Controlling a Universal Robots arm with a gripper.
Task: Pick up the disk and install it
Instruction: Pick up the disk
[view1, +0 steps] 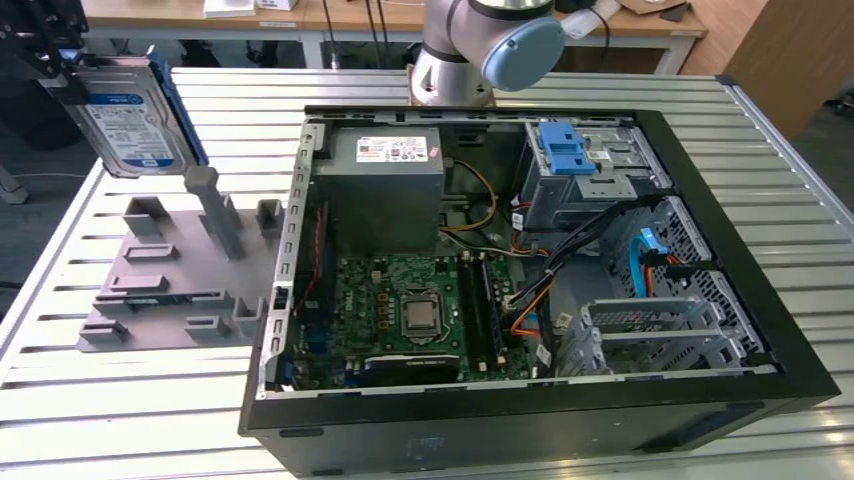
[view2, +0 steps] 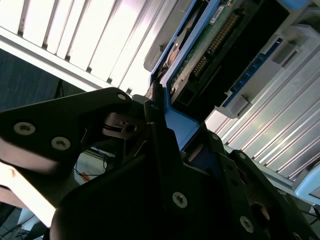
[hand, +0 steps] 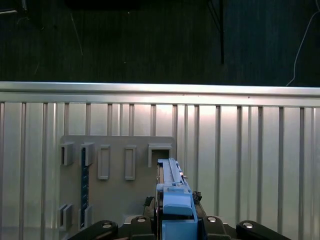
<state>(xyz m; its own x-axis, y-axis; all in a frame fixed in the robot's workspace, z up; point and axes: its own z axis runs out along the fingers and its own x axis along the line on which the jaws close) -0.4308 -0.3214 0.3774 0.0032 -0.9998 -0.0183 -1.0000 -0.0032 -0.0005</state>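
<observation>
We see the black two-fingered gripper (view1: 70, 62) at the exterior view's upper left, clamped on the disk (view1: 127, 112), a flat rectangular silver-metal hard drive with a white-and-blue label and a blue plastic carrier frame. The disk hangs on edge in the air, slightly tilted, its label turned towards the exterior camera. It is outside the open black computer case (view1: 534, 425), and in that view its lower corner sits just above the tallest post of the grey plastic fixture plate (view1: 167, 275).

In the second wrist view the gripper (view2: 167, 142) has its dark fingers (view2: 155, 130) pressed against the blue frame, and the disk (view2: 202, 52) shows a green circuit board on its underside. In the first wrist view we look along the disk's blue edge (hand: 174, 197) from the gripper (hand: 175, 226) down to the fixture plate (hand: 117, 192), which lies flat on the slatted metal table (hand: 250, 150).

Inside the case, the grey power-supply box (view1: 387, 175) lies beside the grey metal cage with a blue plastic latch (view1: 581, 165), and the green motherboard (view1: 407, 310) lies nearer the camera
</observation>
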